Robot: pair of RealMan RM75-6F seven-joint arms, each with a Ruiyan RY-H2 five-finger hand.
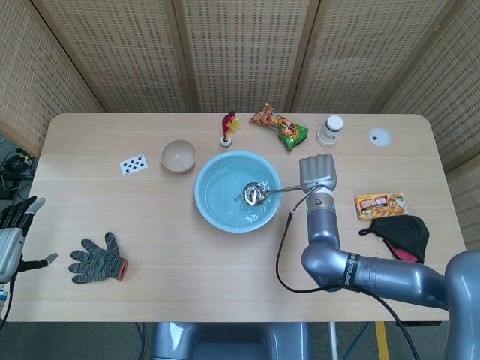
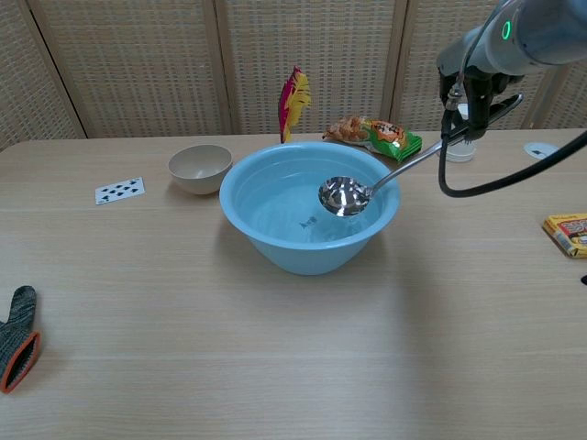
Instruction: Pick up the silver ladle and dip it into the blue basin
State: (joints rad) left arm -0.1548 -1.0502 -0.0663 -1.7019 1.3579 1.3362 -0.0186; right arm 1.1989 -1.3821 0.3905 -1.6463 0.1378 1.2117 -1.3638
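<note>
— So where is the silver ladle (image 2: 346, 195)?
— Its scoop hangs above the water inside the blue basin (image 2: 275, 238); the right hand (image 1: 318, 172) grips its handle.
— And the left hand (image 1: 15, 225)?
— Empty, fingers spread, off the worktop (image 1: 225, 277) edge.

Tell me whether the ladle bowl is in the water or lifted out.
Lifted out: the ladle bowl hangs above the basin's water.

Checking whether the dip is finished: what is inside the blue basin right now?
Inside the blue basin is clear water, with the silver ladle bowl held above it by the right hand. A small dark speck shows below the ladle; what it is cannot be told.
</note>
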